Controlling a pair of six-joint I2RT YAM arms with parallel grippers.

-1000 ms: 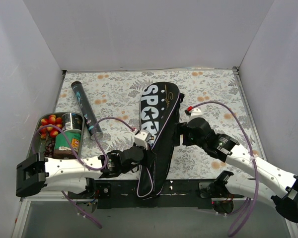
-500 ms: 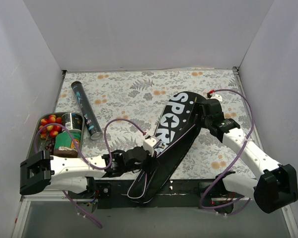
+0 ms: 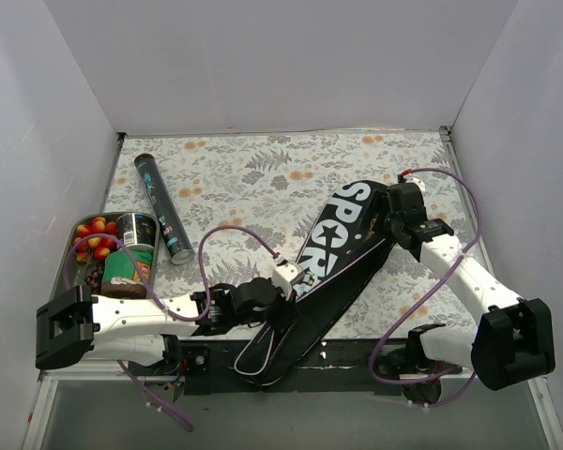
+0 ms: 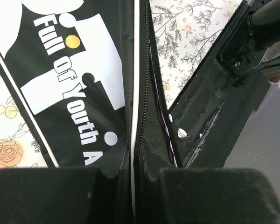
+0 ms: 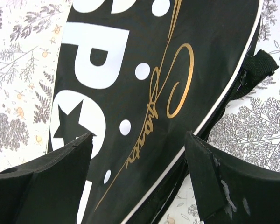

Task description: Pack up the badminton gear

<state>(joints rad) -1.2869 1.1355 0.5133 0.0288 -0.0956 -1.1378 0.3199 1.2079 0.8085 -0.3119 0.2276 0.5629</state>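
Long black racket bag (image 3: 342, 253) slanted across the right half of the tabletop: wide end near the right edge, narrow end hanging past the near edge between the two arm bases. Soft woven cloth, flat and teardrop-shaped, printed with big white letters, a star, dots and a gold scrawl. White piping and a zip along the rim, and a short webbing loop at the wide end.

Likely light but floppy, so prone to sag and fold if lifted at one point only. Better taken at the stiffer piped seam, and at both ends.

Left gripper (image 4: 137, 170) drawn narrow at that seam toward the narrow end, with piping and zip running into the slim gap between its blocky matte fingers, seemingly pinched. Right gripper (image 5: 139, 137) spread wide above the broad printed face, clamping nothing.

Dark shuttle tube (image 3: 161, 206) lying well apart toward the far left corner. A rigid, smooth cylinder, likely to roll, best taken across its middle.

Floral cloth (image 3: 235, 178) underneath, matte, probably with enough grip to drag against.
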